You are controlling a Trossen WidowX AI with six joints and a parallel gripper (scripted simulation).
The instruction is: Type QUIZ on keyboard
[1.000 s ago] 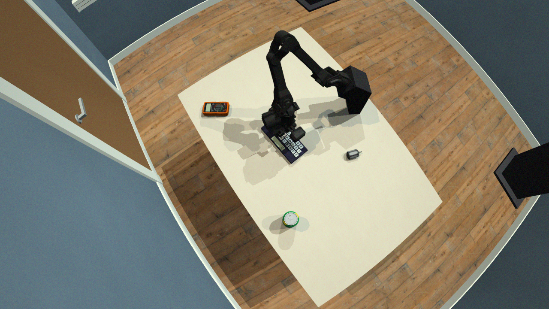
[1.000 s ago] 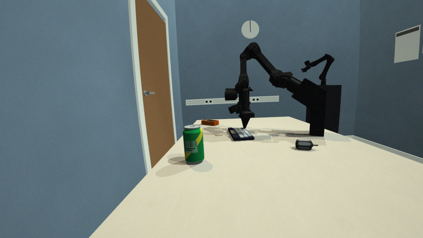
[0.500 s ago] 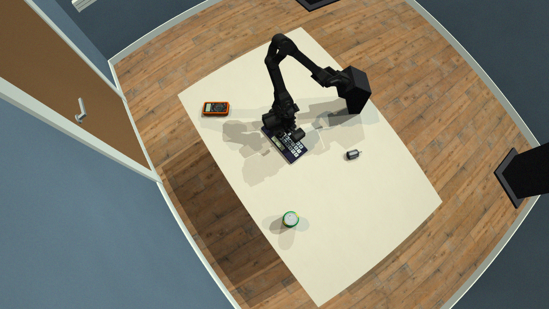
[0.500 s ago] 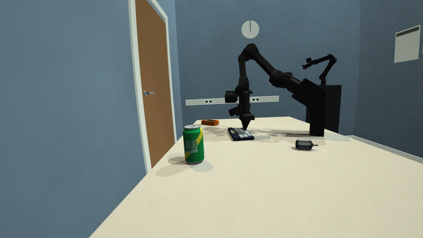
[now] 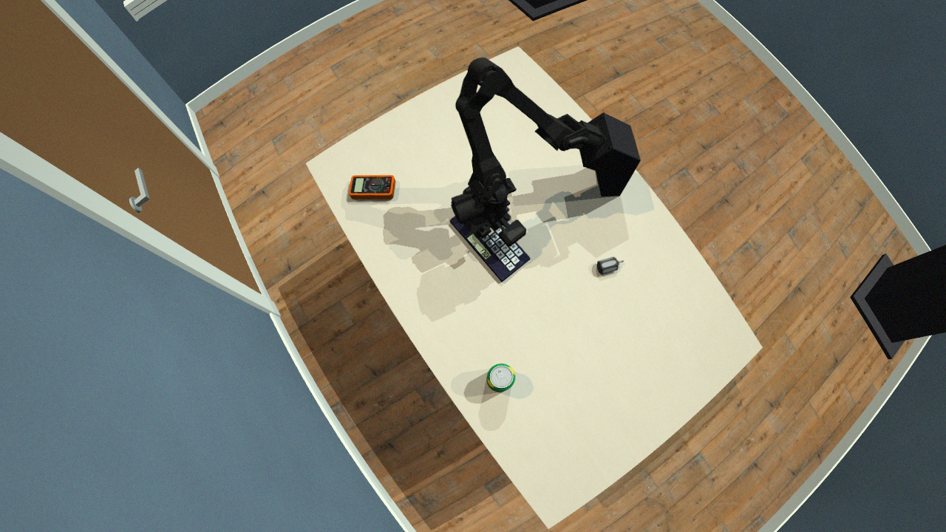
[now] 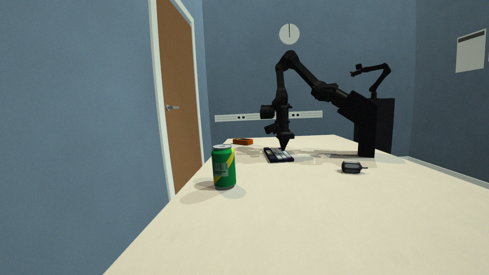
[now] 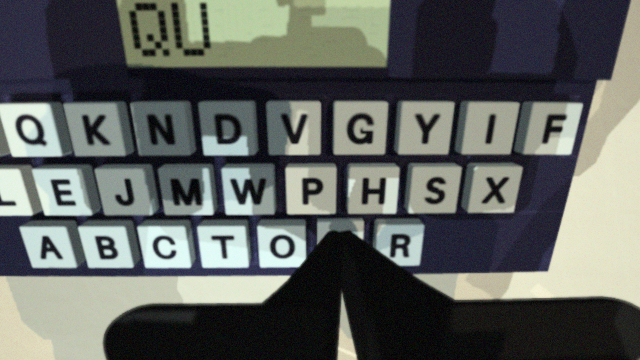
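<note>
A small dark blue keyboard [image 5: 489, 248] with white letter keys lies on the cream table; it also shows in the side view [image 6: 277, 154]. In the wrist view its screen [image 7: 255, 32] reads "QU". My gripper [image 7: 338, 243] is shut, empty, pointing straight down. Its tip rests on the bottom-row key between O [image 7: 282, 245] and R [image 7: 399, 245], and hides that key's letter. The I key [image 7: 490, 128] is in the top row, second from the right. The Q key [image 7: 31, 129] is at the top left. The side view shows the fingertip [image 6: 283, 148] touching the keys.
An orange multimeter [image 5: 372, 187] lies to the keyboard's far left. A green can [image 5: 500, 377] stands near the table's front edge. A small dark grey device [image 5: 609, 266] lies to the right. The arm's black base [image 5: 611, 158] stands at the table's back.
</note>
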